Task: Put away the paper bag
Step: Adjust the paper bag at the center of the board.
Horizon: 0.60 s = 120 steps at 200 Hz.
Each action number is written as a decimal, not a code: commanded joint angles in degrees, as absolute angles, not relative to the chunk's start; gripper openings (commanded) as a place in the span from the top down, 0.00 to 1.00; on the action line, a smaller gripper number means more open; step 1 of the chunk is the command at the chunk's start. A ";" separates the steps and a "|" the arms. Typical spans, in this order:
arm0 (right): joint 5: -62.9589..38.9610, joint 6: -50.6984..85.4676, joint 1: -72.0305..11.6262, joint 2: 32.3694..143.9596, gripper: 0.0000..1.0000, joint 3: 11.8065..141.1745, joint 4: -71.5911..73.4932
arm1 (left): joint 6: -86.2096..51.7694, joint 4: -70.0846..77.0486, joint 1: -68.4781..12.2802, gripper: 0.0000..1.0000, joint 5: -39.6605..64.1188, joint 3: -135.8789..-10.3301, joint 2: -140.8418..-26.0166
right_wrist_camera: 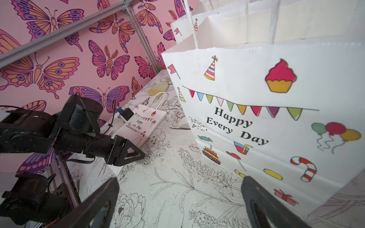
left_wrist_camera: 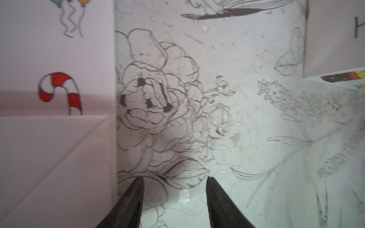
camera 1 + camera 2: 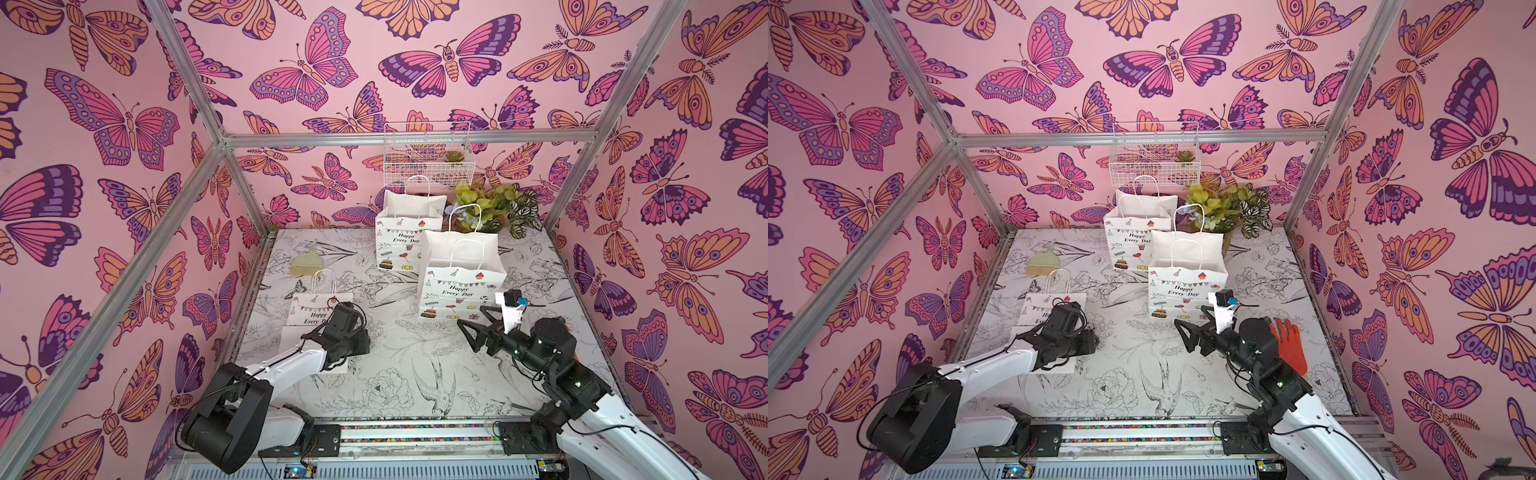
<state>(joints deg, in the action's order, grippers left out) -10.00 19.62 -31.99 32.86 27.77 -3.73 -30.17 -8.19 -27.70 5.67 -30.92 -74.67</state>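
In both top views the flat paper bag (image 3: 309, 309) (image 3: 1038, 308) lies on the worktop (image 3: 395, 345) towards its left edge, and the left arm reaches across it. The left gripper (image 3: 363, 338) sits low at the bag's inner edge.

Over to the left wrist: jaws partly apart, with only bare worktop between them (the bag's edge (image 2: 49, 59) runs just beside one finger).

Right wrist now: the right gripper (image 1: 180, 178) has its jaws wide and empty, close to an upright bag (image 1: 256, 118) reading "Happy Every Day". The flat bag (image 1: 146, 118) shows beyond the left gripper (image 1: 138, 156).
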 commanded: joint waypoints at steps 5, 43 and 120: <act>-6.45 17.18 -32.26 34.03 0.01 37.13 -14.10 | -24.66 -8.70 -30.23 0.42 9.28 -37.94 -73.51; 1.51 15.73 -32.26 35.12 0.01 45.50 -25.63 | -23.28 1.40 -31.40 0.40 8.48 -44.87 -67.06; 14.17 12.20 -32.12 36.03 0.01 56.60 -38.19 | -16.80 19.37 -31.38 0.10 16.46 -52.51 -74.12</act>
<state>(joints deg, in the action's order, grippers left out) 10.74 14.63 -31.97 35.16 54.24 -34.46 -19.84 12.99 -31.31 10.52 -55.00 -72.07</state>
